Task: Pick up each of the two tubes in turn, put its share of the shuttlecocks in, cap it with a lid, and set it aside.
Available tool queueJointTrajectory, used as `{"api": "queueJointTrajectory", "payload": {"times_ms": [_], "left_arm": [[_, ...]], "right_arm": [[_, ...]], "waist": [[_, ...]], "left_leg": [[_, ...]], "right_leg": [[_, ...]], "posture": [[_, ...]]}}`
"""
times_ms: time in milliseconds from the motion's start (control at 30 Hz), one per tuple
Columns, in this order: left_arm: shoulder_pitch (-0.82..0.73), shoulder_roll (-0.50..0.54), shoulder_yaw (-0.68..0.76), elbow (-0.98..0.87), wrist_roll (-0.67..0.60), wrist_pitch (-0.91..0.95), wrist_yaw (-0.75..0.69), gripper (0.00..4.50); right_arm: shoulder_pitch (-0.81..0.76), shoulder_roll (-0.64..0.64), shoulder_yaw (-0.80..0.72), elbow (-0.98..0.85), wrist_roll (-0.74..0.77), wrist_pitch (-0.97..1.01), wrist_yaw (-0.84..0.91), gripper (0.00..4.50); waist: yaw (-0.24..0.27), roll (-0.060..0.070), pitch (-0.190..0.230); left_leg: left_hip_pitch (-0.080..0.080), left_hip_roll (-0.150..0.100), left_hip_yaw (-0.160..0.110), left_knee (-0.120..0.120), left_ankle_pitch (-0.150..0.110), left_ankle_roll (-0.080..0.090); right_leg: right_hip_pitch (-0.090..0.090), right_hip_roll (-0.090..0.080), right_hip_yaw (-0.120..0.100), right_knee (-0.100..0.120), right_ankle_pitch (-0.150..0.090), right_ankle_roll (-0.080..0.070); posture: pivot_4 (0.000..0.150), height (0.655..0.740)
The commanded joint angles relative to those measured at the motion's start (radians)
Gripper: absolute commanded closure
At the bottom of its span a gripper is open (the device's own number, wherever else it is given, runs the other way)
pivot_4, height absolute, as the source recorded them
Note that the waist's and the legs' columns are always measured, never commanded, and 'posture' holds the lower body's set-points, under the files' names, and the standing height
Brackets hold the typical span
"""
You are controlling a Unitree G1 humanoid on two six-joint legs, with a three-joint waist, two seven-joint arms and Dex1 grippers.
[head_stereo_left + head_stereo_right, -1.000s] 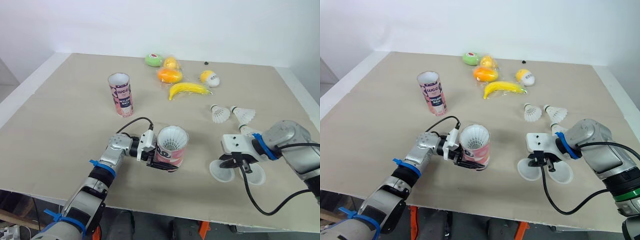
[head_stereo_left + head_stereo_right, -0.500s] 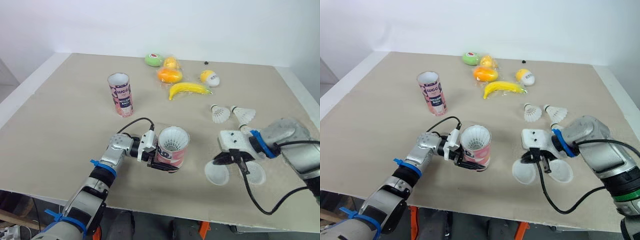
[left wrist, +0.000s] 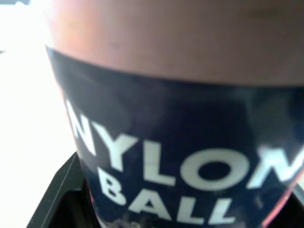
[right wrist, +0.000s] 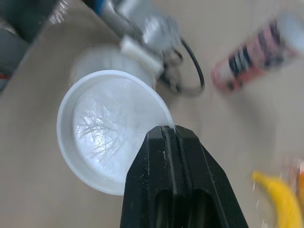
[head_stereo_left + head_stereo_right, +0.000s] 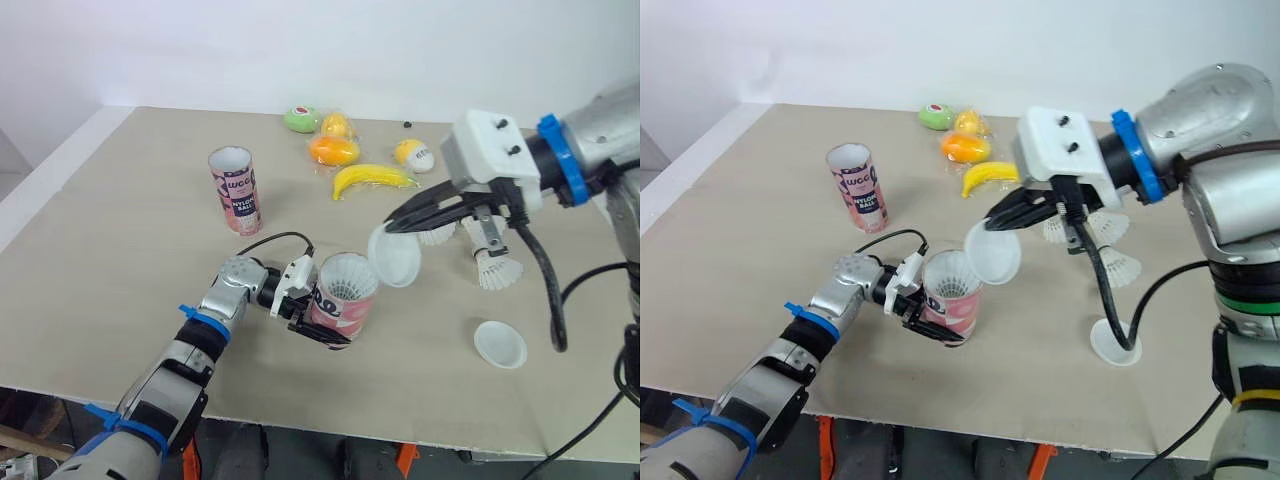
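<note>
Near the counter's (image 5: 120,250) front edge, the left hand (image 5: 312,318) is clenching the tube (image 5: 342,300), which is standing upright with a shuttlecock (image 5: 345,278) showing in its open mouth. The right hand (image 5: 392,225) is pinching a lid (image 5: 395,258) by its rim and holding it tilted in the air, just beside and above the tube's mouth, not touching it.

Capping looks like the step in hand. To do it well, the lid probably needs levelling and centring over the mouth before any pressing, with the push going straight down so the tube is not tipping against the left hand's grip. Feathers standing above the rim could be crushed, so a slow seat seems wise.

Head views are giving the layout: a second lid (image 5: 500,343) lying flat on the right, a second tube (image 5: 234,190) standing open farther back, loose shuttlecocks (image 5: 497,270) near the right arm. The right wrist view is showing fingers (image 4: 161,142) closed together on the lid's edge. The left wrist view is showing the label pressed close.
</note>
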Motion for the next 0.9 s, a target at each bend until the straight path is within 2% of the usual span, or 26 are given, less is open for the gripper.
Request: {"api": "queueJointTrajectory", "payload": {"times_ms": [33, 300, 900], "left_arm": [[-0.001, 0.029, -0.072, 0.035, 0.022, 0.01, -0.022, 1.42], [-0.009, 0.035, -0.089, 0.041, 0.011, -0.015, -0.022, 1.42], [-0.003, 0.027, -0.07, 0.058, 0.013, -0.024, -0.022, 1.42]], "right_arm": [[-0.059, 0.03, 0.045, 0.02, -0.031, -0.041, 0.043, 4.48], [-0.086, 0.074, 0.14, 0.055, -0.089, -0.111, 0.06, 4.48], [-0.138, 0.022, 0.295, 0.045, -0.022, -0.18, 0.06, 4.48]], "waist": [[0.0, 0.0, 0.0], [-0.003, 0.0, 0.0], [-0.006, 0.0, 0.0]], "left_leg": [[0.0, 0.0, 0.0, 0.0, 0.0, 0.0], [0.0, 0.0, 0.0, 0.0, 0.0, 0.0], [0.001, 0.0, 0.0, 0.0, 0.0, 0.0]], "right_leg": [[0.0, 0.0, 0.0, 0.0, 0.0, 0.0], [-0.001, 0.0, 0.0, 0.003, -0.002, -0.001], [-0.001, 0.0, 0.0, 0.004, -0.002, -0.001]], "posture": [[0.15, 0.7179], [0.15, 0.7179], [0.15, 0.7179]]}}
